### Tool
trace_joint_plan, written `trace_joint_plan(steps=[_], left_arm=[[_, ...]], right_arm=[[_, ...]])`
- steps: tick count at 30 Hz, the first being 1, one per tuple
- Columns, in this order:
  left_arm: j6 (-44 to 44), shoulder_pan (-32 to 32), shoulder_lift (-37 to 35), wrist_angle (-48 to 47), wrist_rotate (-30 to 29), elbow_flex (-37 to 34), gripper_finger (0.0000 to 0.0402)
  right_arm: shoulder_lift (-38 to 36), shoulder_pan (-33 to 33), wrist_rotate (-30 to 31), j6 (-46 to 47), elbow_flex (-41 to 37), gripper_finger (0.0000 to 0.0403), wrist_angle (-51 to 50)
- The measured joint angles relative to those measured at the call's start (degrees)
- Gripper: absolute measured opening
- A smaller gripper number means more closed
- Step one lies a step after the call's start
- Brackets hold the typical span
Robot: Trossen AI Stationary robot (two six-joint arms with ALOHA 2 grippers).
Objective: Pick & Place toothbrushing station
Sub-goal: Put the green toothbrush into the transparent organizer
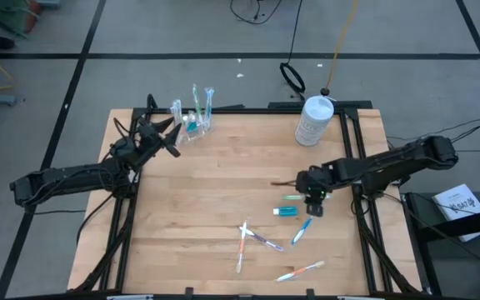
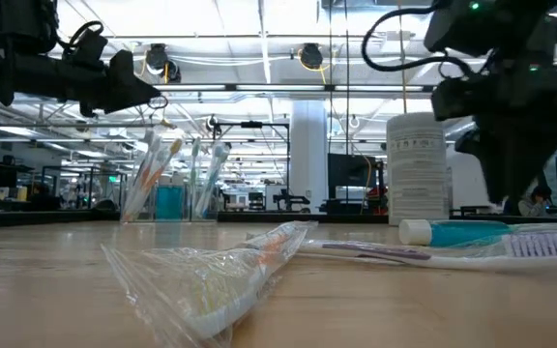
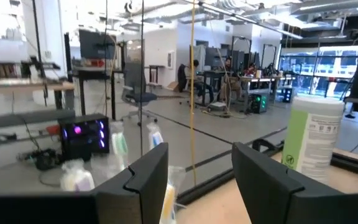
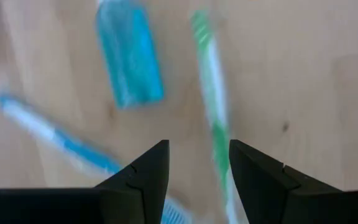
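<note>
Wooden tabletop (image 1: 215, 200) — contents and arms, as seen from above.

Clear plastic cup (image 1: 197, 123): stands upright near the far left edge of the tabletop, holding several upright toothbrushes (image 1: 201, 102) and one teal toothpaste tube (image 1: 192, 127) inside it.

Left claw (image 1: 167, 137): raised just beside the cup, on its left side. Its fingers (image 3: 146, 182) stand parted with a clear gap between them and nothing held; its own camera looks past them to the room and the white bottle.

White bottle (image 1: 314, 120): large, upright, near the far right corner, well apart from the cup.

Right claw (image 1: 315, 204): pointing down over the right part of the tabletop. Its fingers (image 4: 143, 173) are parted narrowly and empty, above a green toothbrush (image 4: 213, 112) and a teal toothpaste tube (image 4: 130, 55) that lie flat on the wood.

Loose items on the near right part of the tabletop:
- teal toothpaste tube (image 1: 287, 212), lying flat just beside the right claw;
- green toothbrush (image 1: 292, 197), lying just beyond that tube;
- blue toothbrush (image 1: 302, 231), lying at a slant nearer the front edge;
- a crossed pair — an orange-and-white toothbrush (image 1: 242, 245) and a purple toothbrush (image 1: 265, 240);
- wrapped toothbrush (image 1: 300, 272), closest to the front edge.

Table-level camera: a toothbrush in a clear wrapper (image 2: 211, 275) lies close to the lens, with another toothbrush (image 2: 424, 253) beyond it.
</note>
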Motion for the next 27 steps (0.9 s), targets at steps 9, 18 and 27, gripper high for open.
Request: trace_joint_plan(steps=[9,18,27], left_arm=[[-12.6,-0.1,0.0,-5.2,1.6,0.0,0.0184],[-18.6,-0.1,0.0,-11.1,6.7,0.0,0.0184],[-20.4,-0.2,0.0,-11.4,5.8,0.0,0.0184]], right_arm=[[0.1,4.5,13.9,0.5,-1.2,0.0162,-3.2],[-0.1,4.5,12.4,2.5,-10.0,0.0144,0.9],[-0.1,4.7,13.7,-7.6,-12.0,0.0019,7.5]])
